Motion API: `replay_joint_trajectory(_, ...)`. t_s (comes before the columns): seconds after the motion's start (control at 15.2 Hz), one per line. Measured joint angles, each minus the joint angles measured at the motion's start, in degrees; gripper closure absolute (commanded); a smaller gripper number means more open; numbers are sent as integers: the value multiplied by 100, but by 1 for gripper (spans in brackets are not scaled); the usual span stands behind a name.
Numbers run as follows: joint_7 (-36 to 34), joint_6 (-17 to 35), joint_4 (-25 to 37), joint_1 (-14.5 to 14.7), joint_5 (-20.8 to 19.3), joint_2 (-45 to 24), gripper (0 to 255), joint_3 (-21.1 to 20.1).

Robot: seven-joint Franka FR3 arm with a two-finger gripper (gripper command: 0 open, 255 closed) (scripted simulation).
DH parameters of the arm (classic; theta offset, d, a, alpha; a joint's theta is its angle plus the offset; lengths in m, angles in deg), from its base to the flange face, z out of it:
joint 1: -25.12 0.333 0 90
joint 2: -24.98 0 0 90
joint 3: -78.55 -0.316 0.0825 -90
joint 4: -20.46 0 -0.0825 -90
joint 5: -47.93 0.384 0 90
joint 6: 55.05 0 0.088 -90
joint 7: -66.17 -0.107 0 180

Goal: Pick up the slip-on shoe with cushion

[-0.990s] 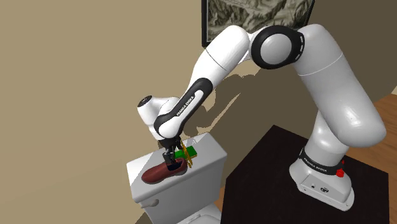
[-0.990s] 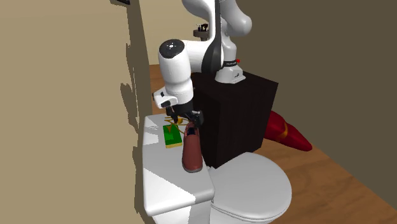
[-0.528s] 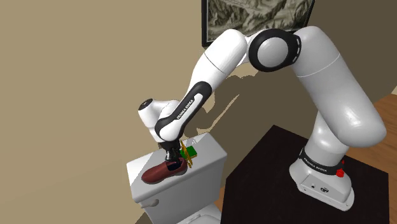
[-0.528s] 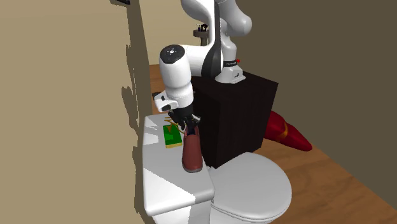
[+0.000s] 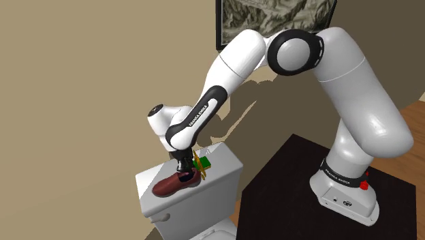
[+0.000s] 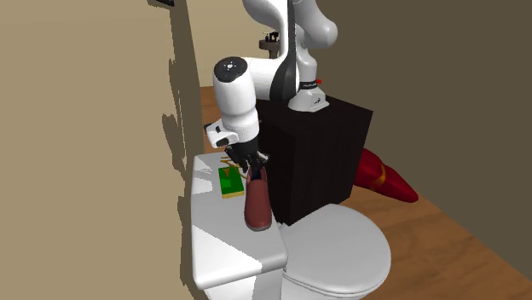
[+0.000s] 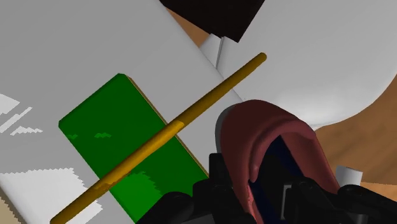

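Grasp step. Maroon slip-on shoe [image 5: 169,185] lies on toilet tank lid [image 5: 221,178]; my tool [image 5: 182,169] sits at its heel, shoulder view's 2 o'clock end. Clamped or not, cannot tell. Next: sure grip, lift clear of green card [image 5: 203,163]

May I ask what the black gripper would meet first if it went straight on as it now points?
Most likely the dark red slip-on shoe, at its heel opening just ahead of the gripper; depth is unclear.

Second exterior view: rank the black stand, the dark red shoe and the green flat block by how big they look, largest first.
1. black stand, by far the largest
2. dark red shoe
3. green flat block, only a little smaller than the shoe
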Motion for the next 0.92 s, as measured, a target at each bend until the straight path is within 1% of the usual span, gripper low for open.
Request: replay_joint_trajectory(0.92,115,-642,-96,-88,186,748,255,-140)
